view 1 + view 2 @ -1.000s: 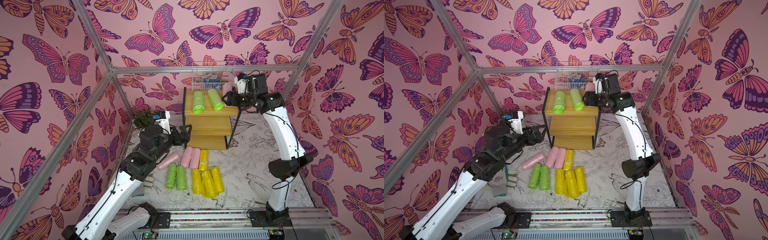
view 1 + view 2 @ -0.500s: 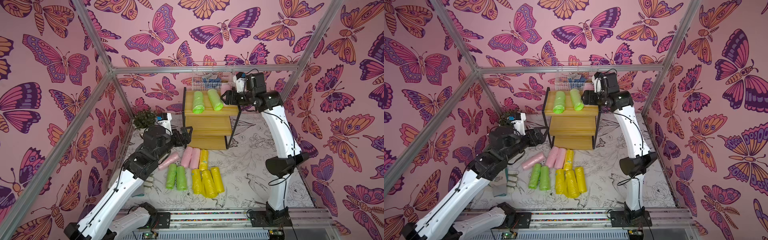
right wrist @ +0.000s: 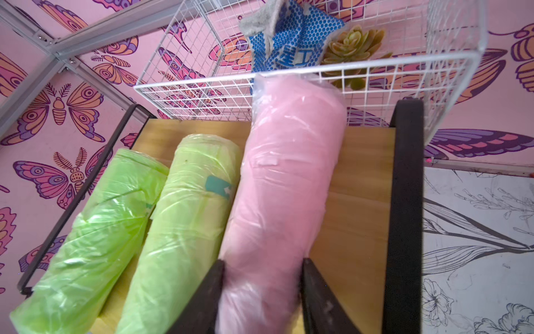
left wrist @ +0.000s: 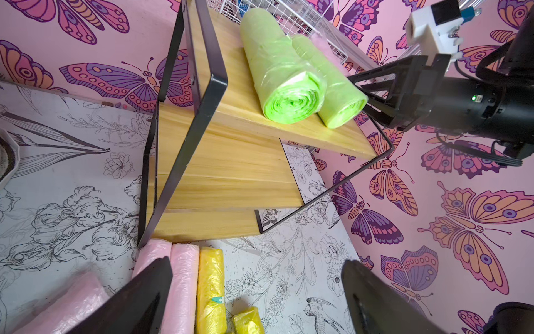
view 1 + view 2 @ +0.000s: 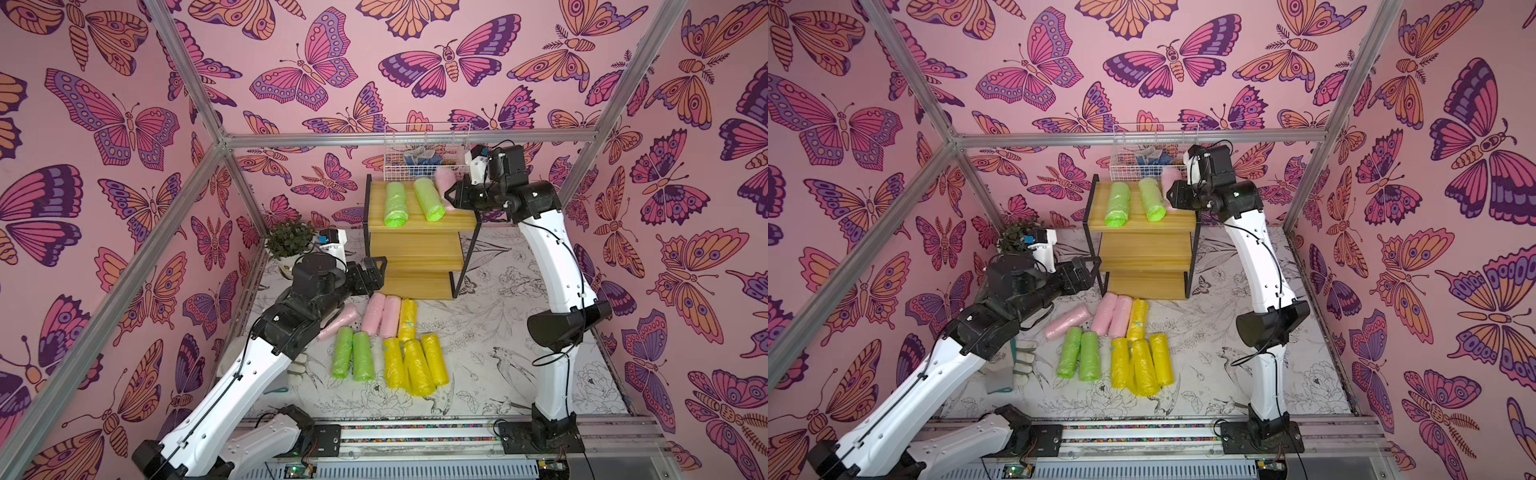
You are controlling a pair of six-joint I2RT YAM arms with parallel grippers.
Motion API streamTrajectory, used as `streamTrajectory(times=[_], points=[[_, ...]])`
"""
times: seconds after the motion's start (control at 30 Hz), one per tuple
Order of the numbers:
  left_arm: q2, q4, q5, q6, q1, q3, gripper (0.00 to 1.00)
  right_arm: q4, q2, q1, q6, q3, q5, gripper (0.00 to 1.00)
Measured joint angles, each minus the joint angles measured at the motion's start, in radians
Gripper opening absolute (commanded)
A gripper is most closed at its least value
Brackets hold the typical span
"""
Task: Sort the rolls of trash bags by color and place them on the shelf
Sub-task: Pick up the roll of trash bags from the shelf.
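The shelf stands at the back of the mat, seen too in the left wrist view. Two green rolls lie on its top tier. A pink roll lies beside them, and my right gripper is shut on its near end. On the mat lie three pink rolls, two green rolls and several yellow rolls. My left gripper hangs open and empty over the mat's pink rolls, by the shelf's lower left corner.
A white wire basket with gloves and a succulent stands right behind the shelf's top tier. A potted plant sits at the back left. Gloves lie on the mat under the left arm. Metal frame bars line the walls.
The right jaws have closed in onto the pink roll on the top tier. The left arm has barely shifted and stays open.
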Motion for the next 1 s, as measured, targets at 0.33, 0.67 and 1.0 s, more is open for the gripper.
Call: streamTrajectory(times=[0.33, 0.67, 1.0], points=[[0.002, 0.009, 0.008, -0.003, 0.0, -0.014, 0.97, 0.026, -0.034, 0.001, 0.026, -0.012, 0.019, 0.0], [-0.013, 0.01, 0.008, -0.02, 0.0, -0.037, 0.97, 0.01, -0.088, 0.002, 0.067, -0.049, 0.005, 0.63], [-0.052, 0.011, 0.007, -0.033, 0.0, -0.077, 0.97, 0.017, -0.077, 0.003, 0.075, -0.05, -0.005, 0.91]])
